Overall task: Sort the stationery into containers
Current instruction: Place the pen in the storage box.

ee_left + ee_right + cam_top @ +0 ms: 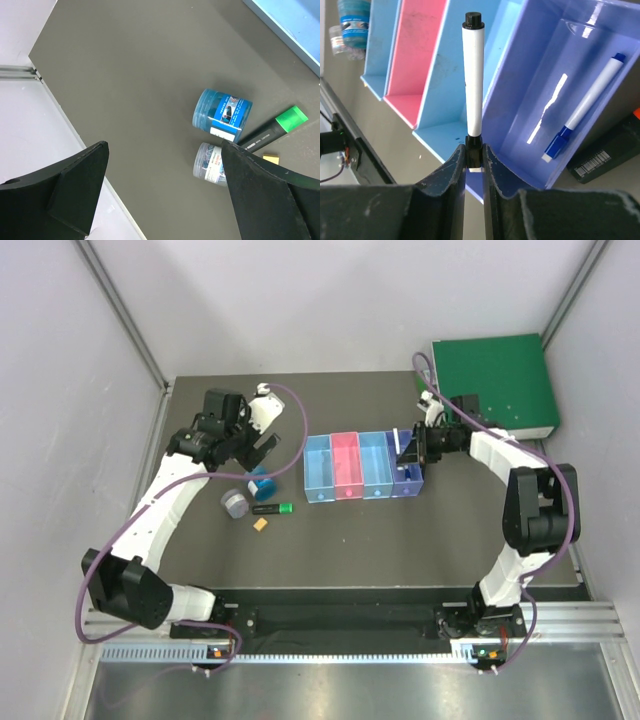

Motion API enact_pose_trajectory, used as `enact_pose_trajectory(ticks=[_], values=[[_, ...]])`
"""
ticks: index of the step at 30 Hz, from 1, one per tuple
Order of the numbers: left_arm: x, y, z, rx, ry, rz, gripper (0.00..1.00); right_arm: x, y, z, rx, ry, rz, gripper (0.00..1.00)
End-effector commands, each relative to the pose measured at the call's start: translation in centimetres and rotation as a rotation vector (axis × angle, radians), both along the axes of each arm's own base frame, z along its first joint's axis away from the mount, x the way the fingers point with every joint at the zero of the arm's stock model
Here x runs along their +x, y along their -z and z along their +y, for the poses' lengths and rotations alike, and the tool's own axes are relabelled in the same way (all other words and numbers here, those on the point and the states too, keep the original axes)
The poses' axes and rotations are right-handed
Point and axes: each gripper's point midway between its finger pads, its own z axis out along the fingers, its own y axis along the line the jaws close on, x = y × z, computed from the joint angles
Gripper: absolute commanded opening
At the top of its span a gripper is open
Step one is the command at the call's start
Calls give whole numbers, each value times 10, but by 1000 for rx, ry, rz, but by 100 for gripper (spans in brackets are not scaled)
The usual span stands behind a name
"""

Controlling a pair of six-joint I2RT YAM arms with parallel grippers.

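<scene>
Purple-tinted plastic forms the end bin (pixel 535 60) of the four joined containers, and the blue-capped pen (pixel 585 112) already lies on its floor. The right tool (pixel 474 152) pinches the black-capped pen (pixel 472 75) by its capped end. The shaft reaches out roughly along the wall shared by that bin and the neighbouring light blue bin (pixel 447 100). That alignment looks like the main hazard. If the pen is let go from here, it could strike the dividing wall and roll into the wrong compartment, or bridge the rim instead of dropping in. With so little of the pen between the fingers, it may also pivot or slip when the wrist turns. Shifting toward the purple side before release would seem safer. The left tool (pixel 162 150) is spread wide and holds nothing. It hangs over the dark counter (pixel 150 75), near the blue tin (pixel 222 115), the grey tin (pixel 210 162), the green-capped highlighter (pixel 275 130) and the tiny orange block (pixel 271 158). These four sit close together, the two tins almost touching, so a descent onto one could nudge or topple its neighbour.
</scene>
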Motion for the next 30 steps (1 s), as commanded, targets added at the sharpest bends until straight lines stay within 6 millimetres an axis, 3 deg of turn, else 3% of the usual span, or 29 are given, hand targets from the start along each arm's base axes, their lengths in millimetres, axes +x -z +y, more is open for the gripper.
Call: enact_pose_trajectory(ticks=[1, 4, 10, 11, 17, 21, 25, 26, 30], values=[[10, -18, -10, -43, 24, -71, 99, 10, -19, -8, -32, 30, -106, 0], [6, -17, -10, -46, 30, -70, 99, 10, -17, -12, -54, 41, -110, 1], [-2, -9, -10, -49, 45, -56, 99, 11, -14, -19, -102, 56, -113, 19], [-4, -8, -10, -47, 51, -55, 99, 12, -16, -20, -105, 56, -120, 25], [-14, 10, -7, -32, 63, -21, 99, 9, -28, -22, -116, 61, -134, 42], [-23, 21, -15, -57, 107, 7, 99, 8, -38, -24, -136, 30, -169, 45], [-32, 32, -17, -39, 157, 27, 99, 11, -68, -27, -167, 3, -252, 45], [-33, 32, -17, -31, 169, 18, 99, 14, -78, -29, -186, -8, -291, 46], [-32, 54, -5, 15, 119, 24, 99, 13, -86, -48, -276, 0, -318, 46]])
